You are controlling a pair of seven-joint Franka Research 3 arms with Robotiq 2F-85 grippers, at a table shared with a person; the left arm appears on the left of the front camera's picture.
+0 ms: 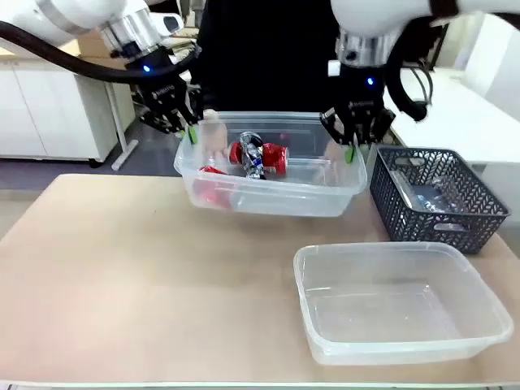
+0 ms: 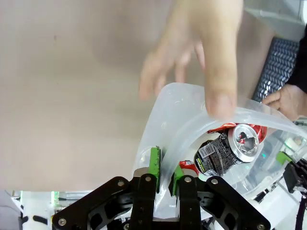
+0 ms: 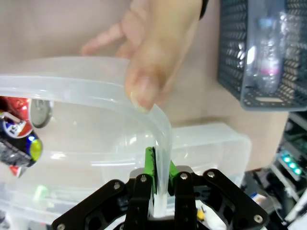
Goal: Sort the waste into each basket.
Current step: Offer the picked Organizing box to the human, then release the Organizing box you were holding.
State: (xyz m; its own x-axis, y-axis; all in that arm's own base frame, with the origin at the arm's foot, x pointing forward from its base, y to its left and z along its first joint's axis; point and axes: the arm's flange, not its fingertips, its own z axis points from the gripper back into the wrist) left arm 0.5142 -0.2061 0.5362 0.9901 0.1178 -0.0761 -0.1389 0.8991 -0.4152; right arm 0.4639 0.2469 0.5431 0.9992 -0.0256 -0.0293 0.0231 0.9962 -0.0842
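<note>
2 grippers, both clamped on the same clear tub (image 1: 268, 199). The left gripper (image 1: 188, 130) pinches the rim at its left short end, and the right gripper (image 1: 351, 148) pinches the rim at the right short end. In each wrist view the green pads (image 3: 149, 167) are squeezed onto the plastic with the rim between them.

The tub's long axis runs left-right between the 2 arms. It looks raised off the table (image 1: 122, 268), though I can't be sure.

A person's hand (image 2: 206, 52) grips the rim just beyond the left gripper. Another hand (image 3: 153, 52) has its thumb on the rim just above the right one.

Inside are at least 3 cans (image 1: 258, 156), lying on their sides. They're bunched left of centre, so nearer the left gripper.

Key relation: the 2nd clear tub (image 1: 382, 250) sits on the table on the robot's side of the held one and off to the right, with nothing in it. The right arm is nearer to it.

The dark lattice basket (image 1: 422, 219) stands to the right of the held tub, with 1 clear bottle (image 3: 268, 57) lying in it.

My guess is any move from here needs both arms moving together, or the rim twists.
</note>
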